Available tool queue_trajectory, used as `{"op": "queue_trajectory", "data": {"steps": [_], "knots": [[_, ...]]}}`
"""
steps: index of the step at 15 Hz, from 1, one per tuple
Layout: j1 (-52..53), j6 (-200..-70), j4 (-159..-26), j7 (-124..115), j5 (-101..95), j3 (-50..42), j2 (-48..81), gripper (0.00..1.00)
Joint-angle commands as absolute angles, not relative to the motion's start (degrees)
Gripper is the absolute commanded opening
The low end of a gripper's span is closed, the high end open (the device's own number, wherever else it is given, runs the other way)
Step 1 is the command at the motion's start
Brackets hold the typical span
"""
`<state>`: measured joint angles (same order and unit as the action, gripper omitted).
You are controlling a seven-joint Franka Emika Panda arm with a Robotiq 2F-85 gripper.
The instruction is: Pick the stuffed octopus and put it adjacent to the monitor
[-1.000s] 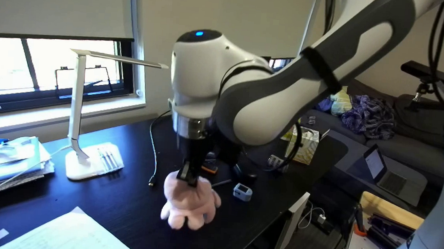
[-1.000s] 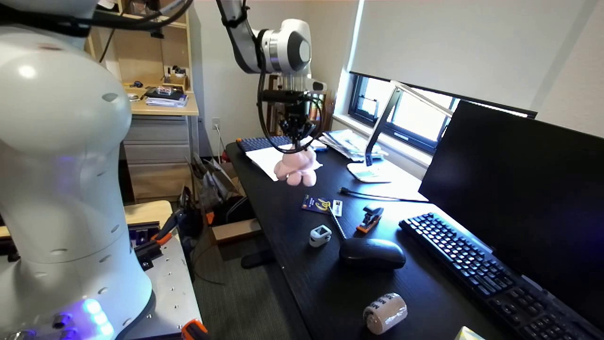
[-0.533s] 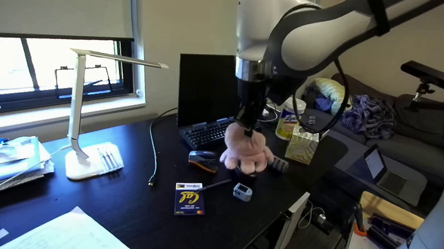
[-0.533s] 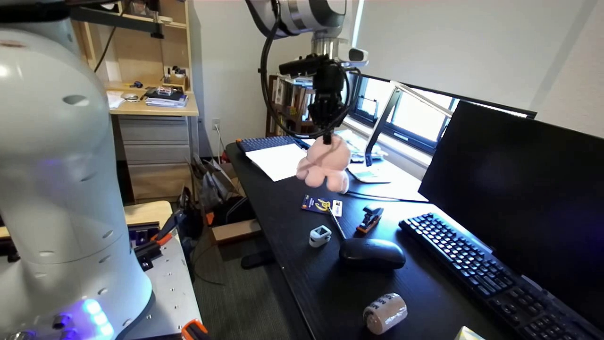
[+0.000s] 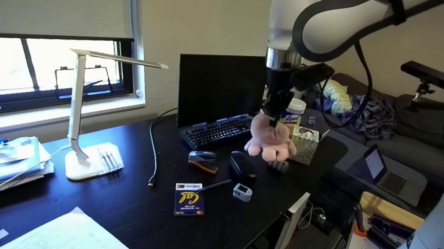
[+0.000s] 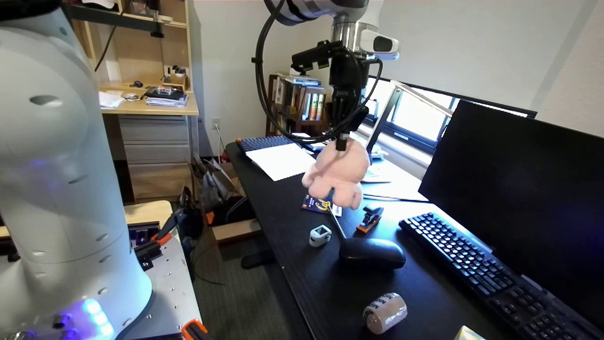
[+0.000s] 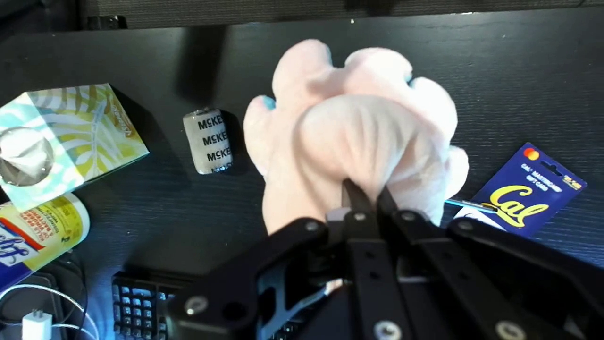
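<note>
We observe the black two-finger end effector (image 7: 368, 191) clenched on the small pale pink plush octopus (image 6: 339, 171); both dark fingertips (image 7: 357, 197) press into the soft rounded head, and the fabric creases around them. In both exterior views we find the octopus suspended above the dark flat tabletop (image 5: 153, 217), head up, stubby legs down. In the wrist view we note turquoise at the gaps between its legs.

The large black rectangular monitor (image 6: 519, 203), display dark, stands on the tabletop; in an exterior view we see a gap between it and the octopus. A long black keyboard (image 6: 465, 264) lies just along its lower edge.

In both exterior views we also record, lying on the tabletop: a rounded black case (image 6: 372, 253), an orange-and-black stapler (image 6: 369, 220), and a small white boxy device (image 5: 242, 192) with a dark face. A dark blue card (image 5: 190, 203) with yellow "Cal" lettering lies flat, one end of a thin pen-like stick (image 5: 218, 184) overlapping it.

In the wrist view, we see a tan cylindrical roll (image 7: 208, 141) with black lettering between the octopus and a leaf-patterned green-and-yellow cardboard tissue box (image 7: 75, 141). Beside the box is a yellow-and-blue cylindrical Lysol container (image 7: 42, 236); we cannot tell whether they touch. A slim white desk lamp (image 5: 77, 102) stands on a flat base.
</note>
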<state>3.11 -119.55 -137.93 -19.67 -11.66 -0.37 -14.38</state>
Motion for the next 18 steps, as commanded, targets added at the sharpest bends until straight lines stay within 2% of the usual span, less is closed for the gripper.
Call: {"op": "queue_trajectory", "data": {"steps": [1,12,18], "knots": [[0.5,-119.2,-130.0,-20.5,-12.2,0.9,-5.6,0.02],[-2.8,-117.3,-95.7,-27.3,-14.5,-9.5,29.1,0.02],[-2.0,-118.9,-95.2,-33.1,-13.2,-13.0,32.1,0.02]]}}
